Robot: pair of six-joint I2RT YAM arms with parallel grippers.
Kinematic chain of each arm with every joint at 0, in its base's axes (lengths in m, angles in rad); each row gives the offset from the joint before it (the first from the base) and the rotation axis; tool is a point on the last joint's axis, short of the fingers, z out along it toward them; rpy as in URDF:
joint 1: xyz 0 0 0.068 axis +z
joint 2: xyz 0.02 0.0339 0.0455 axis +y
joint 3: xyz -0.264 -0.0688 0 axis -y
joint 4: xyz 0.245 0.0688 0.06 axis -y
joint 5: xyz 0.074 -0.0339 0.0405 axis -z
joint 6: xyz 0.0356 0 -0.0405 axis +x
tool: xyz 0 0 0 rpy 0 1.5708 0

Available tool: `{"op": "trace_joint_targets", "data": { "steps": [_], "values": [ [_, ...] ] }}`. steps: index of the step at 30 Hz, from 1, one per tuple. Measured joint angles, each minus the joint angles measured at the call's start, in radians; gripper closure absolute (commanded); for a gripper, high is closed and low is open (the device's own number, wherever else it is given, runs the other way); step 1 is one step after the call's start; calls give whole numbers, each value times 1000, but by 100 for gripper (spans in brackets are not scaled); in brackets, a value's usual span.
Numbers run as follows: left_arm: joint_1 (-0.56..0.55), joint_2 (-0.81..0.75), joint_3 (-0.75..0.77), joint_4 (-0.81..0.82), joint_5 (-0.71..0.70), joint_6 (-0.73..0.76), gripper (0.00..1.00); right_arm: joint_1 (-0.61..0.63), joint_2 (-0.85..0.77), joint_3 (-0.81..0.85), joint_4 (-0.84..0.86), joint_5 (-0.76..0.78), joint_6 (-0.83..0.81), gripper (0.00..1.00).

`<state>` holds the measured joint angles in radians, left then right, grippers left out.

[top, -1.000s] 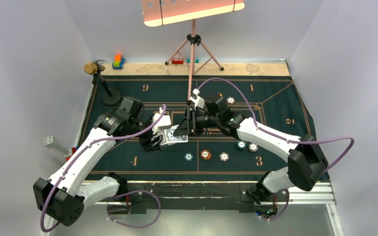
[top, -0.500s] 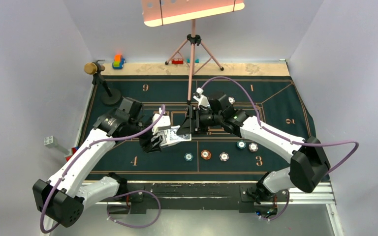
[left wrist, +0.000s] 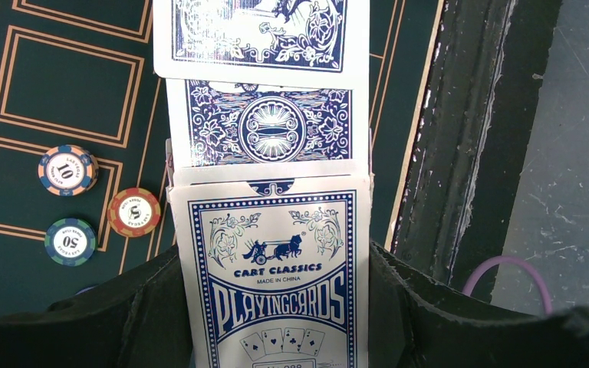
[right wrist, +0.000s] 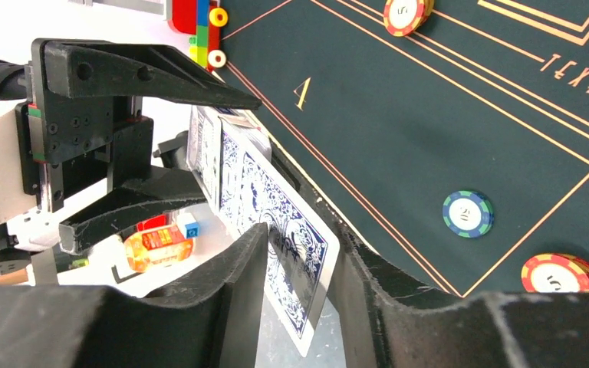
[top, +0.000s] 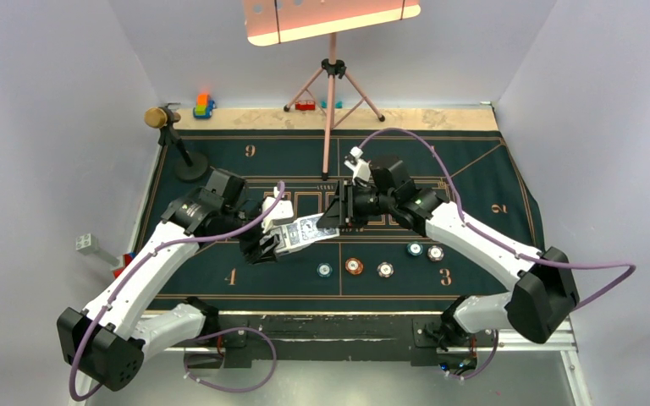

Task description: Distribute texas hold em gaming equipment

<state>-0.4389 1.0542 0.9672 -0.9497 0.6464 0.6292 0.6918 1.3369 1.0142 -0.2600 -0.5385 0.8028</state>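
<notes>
Left hand (top: 262,247): clamped on the card box (left wrist: 276,276), over the desk (top: 220,161).
Right hand (top: 339,217): pinching one card (right wrist: 264,192), at 3 o'clock of the box.
Card axis: runs roughly 9 to 3; I'd pull toward 3.

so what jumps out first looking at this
Mid-table over the green poker mat, the left gripper clamps a blue card box, and a blue-backed card sticking out of it lies between the fingers of the right gripper. Nearer the front edge, a row of poker chips lies on the mat.
</notes>
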Motion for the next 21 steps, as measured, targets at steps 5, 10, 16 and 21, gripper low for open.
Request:
{"op": "trace_joint_targets", "data": {
  "steps": [5,10,16,21],
  "values": [
    [0,0,0,0,-2,0,100,-14,-11,0,-33,5,-18,82],
    [0,0,-1,-1,-19,0,100,-34,-23,5,-66,5,-34,94],
    [0,0,-1,-1,-26,0,100,-89,-49,57,-127,5,-65,99],
    [0,0,0,-5,-27,2,100,-166,-74,102,-151,-4,-91,100]
  ]
}}
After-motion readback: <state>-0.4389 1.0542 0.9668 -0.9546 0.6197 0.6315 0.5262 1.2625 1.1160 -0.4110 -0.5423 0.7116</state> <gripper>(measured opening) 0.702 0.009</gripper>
